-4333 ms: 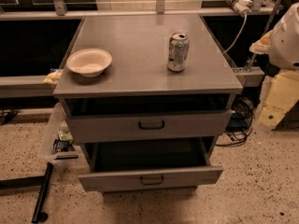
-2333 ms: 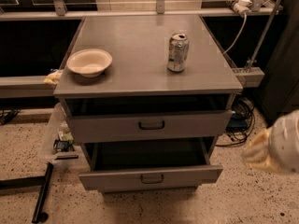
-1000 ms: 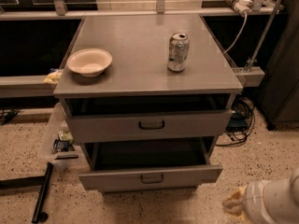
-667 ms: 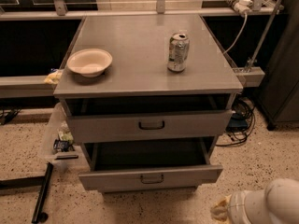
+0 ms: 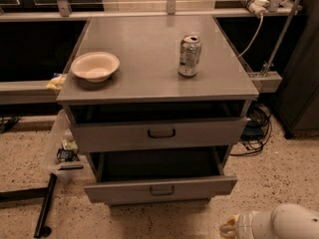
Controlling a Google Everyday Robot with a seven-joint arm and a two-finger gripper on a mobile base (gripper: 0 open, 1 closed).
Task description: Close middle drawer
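no text could be read; the print on the can [image 5: 190, 55] near the worktop's [image 5: 144, 44] right edge was illegible. the hand [image 5: 230, 228] hung low beyond its front right corner.

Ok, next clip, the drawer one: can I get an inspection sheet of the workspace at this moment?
Surface: grey cabinet top, holding a bowl and a can.
Job's things: middle drawer stands well out; its inside is too dark to read. The top drawer above it is slightly out.
Clutter: beige bowl on the left, soda can upright on the right; clear plastic bin on the floor at left.
Grippers: gripper low at the bottom right, in front of the cabinet, touching nothing.
Cables: white cable hanging at upper right; dark cables on the floor at right.
Surroundings: speckled floor; black pole lying at left.
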